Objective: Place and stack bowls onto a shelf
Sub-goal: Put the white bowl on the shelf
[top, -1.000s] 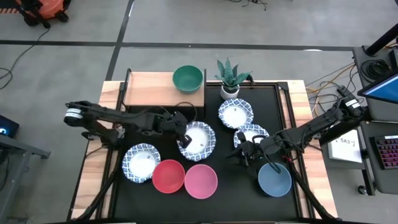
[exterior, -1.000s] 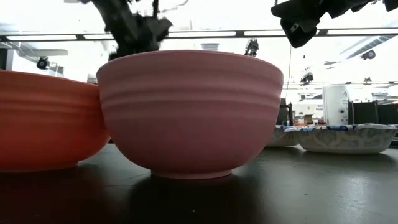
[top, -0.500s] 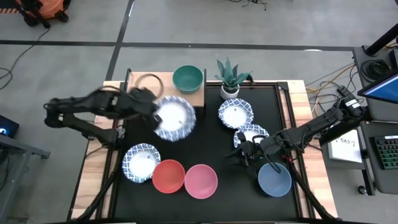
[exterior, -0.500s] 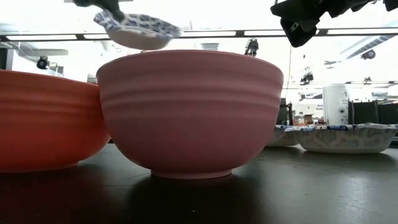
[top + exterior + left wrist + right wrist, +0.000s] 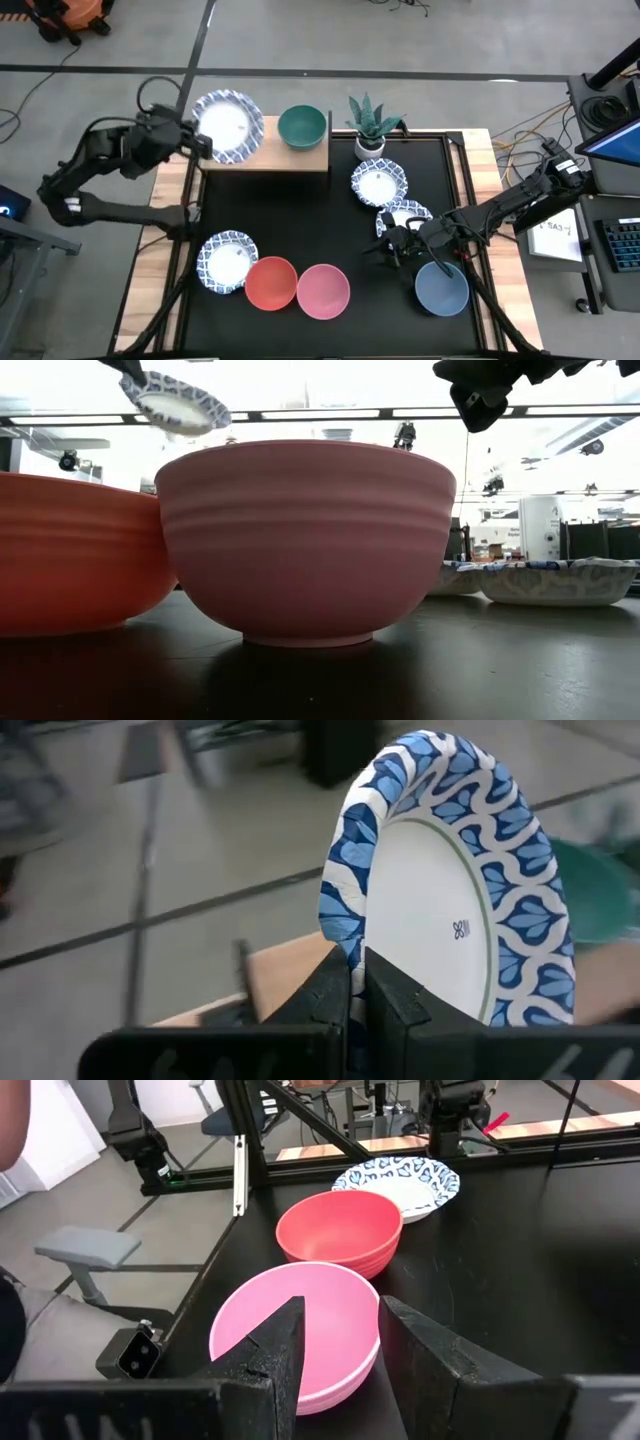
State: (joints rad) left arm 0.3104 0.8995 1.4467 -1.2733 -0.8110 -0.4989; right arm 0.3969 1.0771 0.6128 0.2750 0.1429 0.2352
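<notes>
Since a moment ago, the left gripper (image 5: 200, 143) has carried the patterned bowl (image 5: 229, 127) from the middle of the surface to the shelf (image 5: 290, 158) at eleven o'clock, beside the green bowl (image 5: 301, 126). It pinches the rim; release seems next. The right gripper (image 5: 392, 247) waits wide, empty.

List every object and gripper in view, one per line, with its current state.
Left gripper: shut on the rim of the held blue-patterned white bowl, tilted above the light-wood shelf.
Right gripper: open, empty, over the black table.
Green bowl: upright on the shelf.
Three other patterned bowls: upright on the table.
Red bowl, pink bowl, grey-blue bowl: upright on the table.
Potted plant: upright.
</notes>
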